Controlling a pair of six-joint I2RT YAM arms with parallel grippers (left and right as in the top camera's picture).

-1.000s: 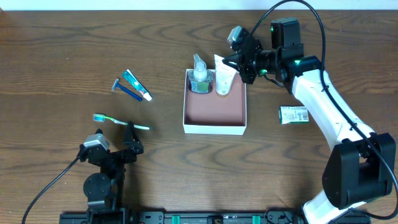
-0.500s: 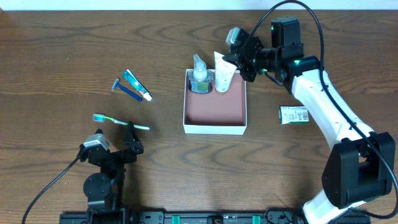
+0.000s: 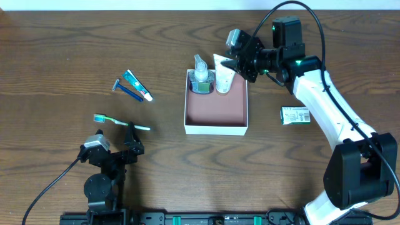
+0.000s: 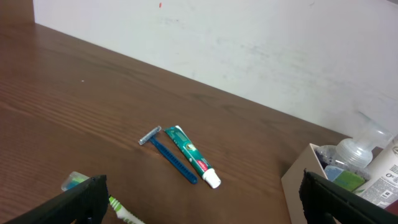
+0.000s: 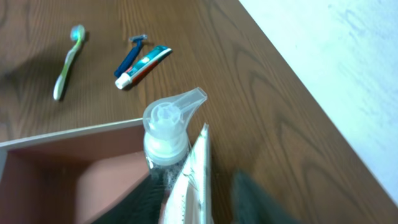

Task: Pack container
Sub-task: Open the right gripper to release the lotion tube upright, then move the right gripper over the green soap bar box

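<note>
The container point(image 3: 215, 107) sits in the middle of the table point(image 3: 62, 50), its pink-brown floor mostly bare. A clear pump bottle point(image 3: 200, 76) and a white tube point(image 3: 224, 76) stand side by side against its far wall. The right gripper point(image 3: 239, 62) hangs at the tube's top, and what has just changed is there. A second ago its fingers were pinched shut on the tube's crimped end, and now they have parted. In the right wrist view they stand either side of the tube, with bare wood showing between it and one finger. The tube has also tipped a little more upright against the bottle. I'd say that item is now delivered and let go.

The left gripper point(image 3: 115, 150) rests wide open near the toothbrush point(image 3: 120, 122). The razor point(image 3: 127, 91), toothpaste point(image 3: 137, 85) and a small packet point(image 3: 294, 115) still lie outside.
</note>
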